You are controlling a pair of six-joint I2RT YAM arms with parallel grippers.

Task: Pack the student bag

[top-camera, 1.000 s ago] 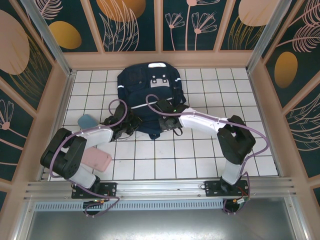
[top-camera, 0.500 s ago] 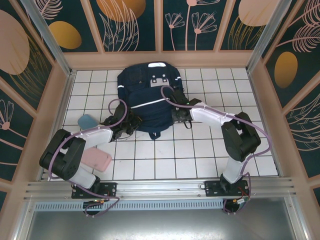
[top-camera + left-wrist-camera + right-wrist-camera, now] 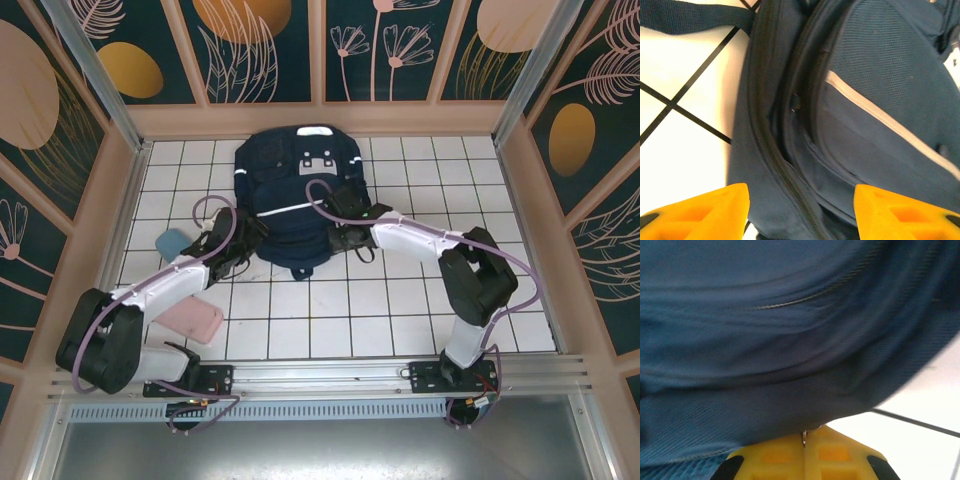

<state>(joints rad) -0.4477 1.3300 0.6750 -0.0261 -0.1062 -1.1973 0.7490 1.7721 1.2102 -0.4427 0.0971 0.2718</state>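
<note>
The bag is matt navy woven cloth, with a mesh-textured panel, a coarse webbing strap and a pale stripe. The table is glossy white tile. The jaws are latticed yellow plastic.

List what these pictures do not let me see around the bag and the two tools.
- Inside of the student bag: top external view, its own fabric covers it.
- Whether the shut right tool pinches anything: right wrist view, blurred, bag fabric overhangs it.
- Light-blue item: top external view, too small to name.
</note>
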